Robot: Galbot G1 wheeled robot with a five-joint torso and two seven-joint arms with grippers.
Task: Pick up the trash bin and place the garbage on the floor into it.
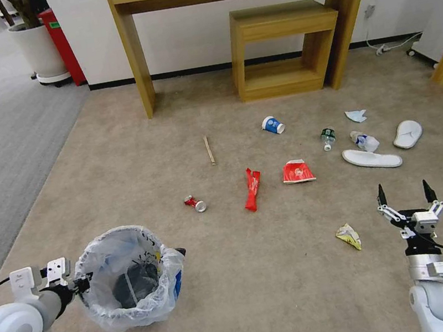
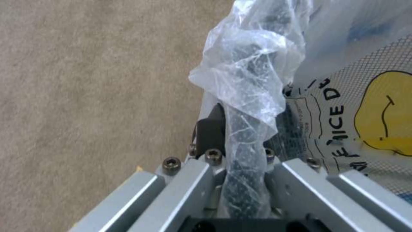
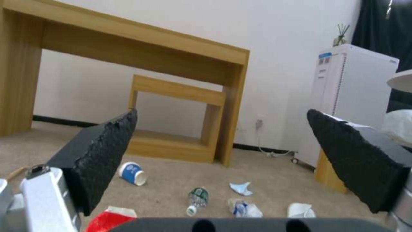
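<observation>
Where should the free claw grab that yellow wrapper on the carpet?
Likely from straight above: the yellow wrapper lies crumpled on the floor, just left of the open right claw. Pinch across its raised, creased middle, its narrower width.

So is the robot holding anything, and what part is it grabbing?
Yes. The left gripper is shut on the trash bin, pinching its rim through the plastic liner. The right gripper is open and holds nothing.
</observation>
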